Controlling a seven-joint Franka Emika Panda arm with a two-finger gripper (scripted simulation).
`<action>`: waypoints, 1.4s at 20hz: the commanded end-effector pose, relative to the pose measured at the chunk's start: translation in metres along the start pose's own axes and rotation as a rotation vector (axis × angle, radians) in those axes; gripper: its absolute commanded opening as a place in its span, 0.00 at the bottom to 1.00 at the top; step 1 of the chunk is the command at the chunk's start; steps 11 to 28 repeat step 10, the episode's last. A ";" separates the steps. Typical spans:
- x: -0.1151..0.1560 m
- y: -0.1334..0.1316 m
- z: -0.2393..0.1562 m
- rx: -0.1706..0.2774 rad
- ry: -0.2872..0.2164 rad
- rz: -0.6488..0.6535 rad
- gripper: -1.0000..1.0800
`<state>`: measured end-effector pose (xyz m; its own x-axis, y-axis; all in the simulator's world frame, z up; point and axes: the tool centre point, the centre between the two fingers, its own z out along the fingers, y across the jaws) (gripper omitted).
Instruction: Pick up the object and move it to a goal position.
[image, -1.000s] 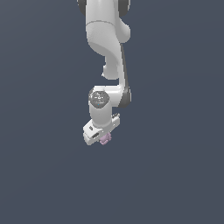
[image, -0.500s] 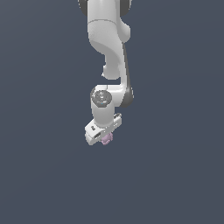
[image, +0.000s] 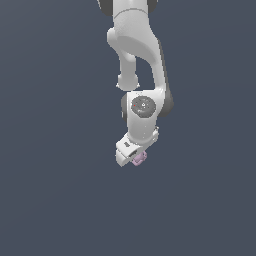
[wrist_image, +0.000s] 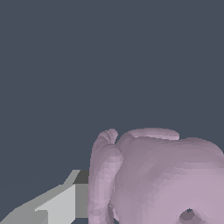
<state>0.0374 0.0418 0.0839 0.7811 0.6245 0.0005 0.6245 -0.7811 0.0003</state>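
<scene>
The object is a small pale lilac-pink knobbly blob (image: 139, 158). It sits at the tip of my white gripper (image: 135, 159), held above the dark grey ground. In the wrist view the blob (wrist_image: 162, 179) fills much of the picture, close to the camera, with one grey finger (wrist_image: 61, 203) pressed beside it. The other finger is hidden behind the blob. The gripper is shut on the object. The arm hangs down from the top of the exterior view, and the gripper tilts toward the exterior view's left.
Flat dark grey ground (image: 60, 200) fills both views. No goal marker or other object shows.
The gripper with the blob has risen slightly and shifted a little toward the exterior view's right. The grip has not changed.
</scene>
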 end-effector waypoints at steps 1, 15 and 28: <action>0.015 -0.012 -0.010 0.000 -0.001 0.001 0.00; 0.030 -0.021 -0.018 0.000 -0.001 0.001 0.00; 0.030 -0.021 -0.018 0.000 -0.001 0.001 0.00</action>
